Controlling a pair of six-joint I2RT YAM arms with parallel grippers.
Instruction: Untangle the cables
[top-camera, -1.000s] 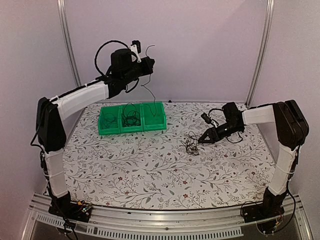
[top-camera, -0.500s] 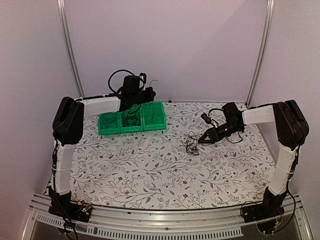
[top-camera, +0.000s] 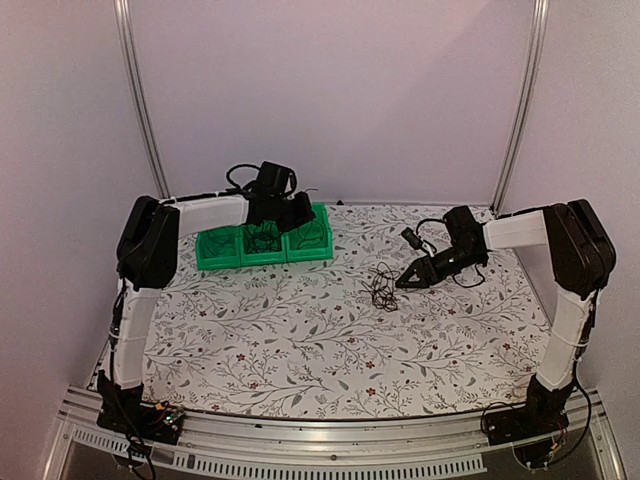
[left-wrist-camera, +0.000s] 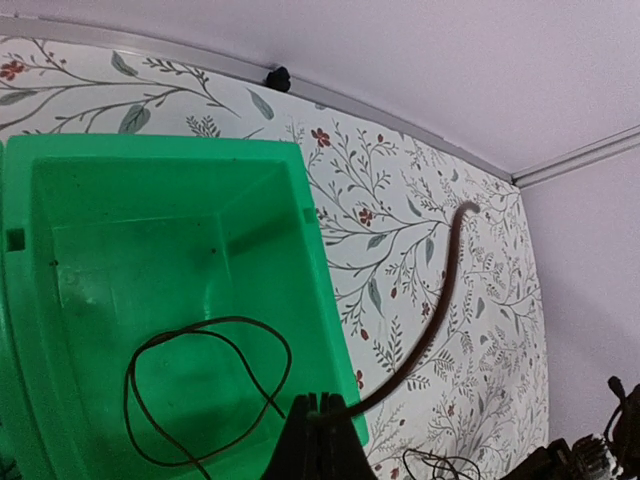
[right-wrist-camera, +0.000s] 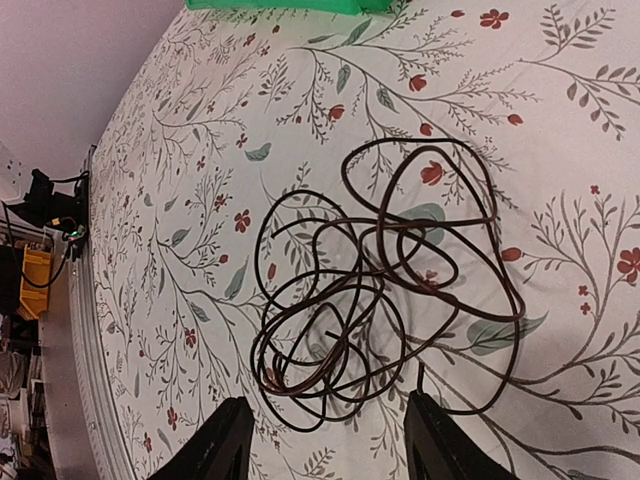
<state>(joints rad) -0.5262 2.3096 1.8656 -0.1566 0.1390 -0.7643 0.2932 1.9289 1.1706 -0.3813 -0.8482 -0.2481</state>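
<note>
From above, the left gripper (top-camera: 300, 216) covers the right end of the green bins (top-camera: 218, 258), so its fingertips cannot be made out and that compartment's inside only partly. In the left wrist view the bins run off the left and bottom edges, and the cable (left-wrist-camera: 441, 292) rising just right of them is blurred. The tangle (top-camera: 381, 288) right of the bins is too small from above to count its cords.

The desk (top-camera: 300, 340) wears a white cloth printed with thin dark twigs, grey-green leaves and small red flowers. The bins (top-camera: 215, 260) are bright green, plain and unpatterned. The tangled cables (right-wrist-camera: 380, 290) read dark brown to black against the cloth. The single cable (left-wrist-camera: 443, 295) is the same dark shade. The left arm (top-camera: 200, 212) and right arm (top-camera: 520, 230) are white with black joints. The left pincer (left-wrist-camera: 318, 435) and right pincer (right-wrist-camera: 330, 405) are black. The walls (top-camera: 400, 100) are pale lilac, and the front rail (top-camera: 320, 440) is silver.
</note>
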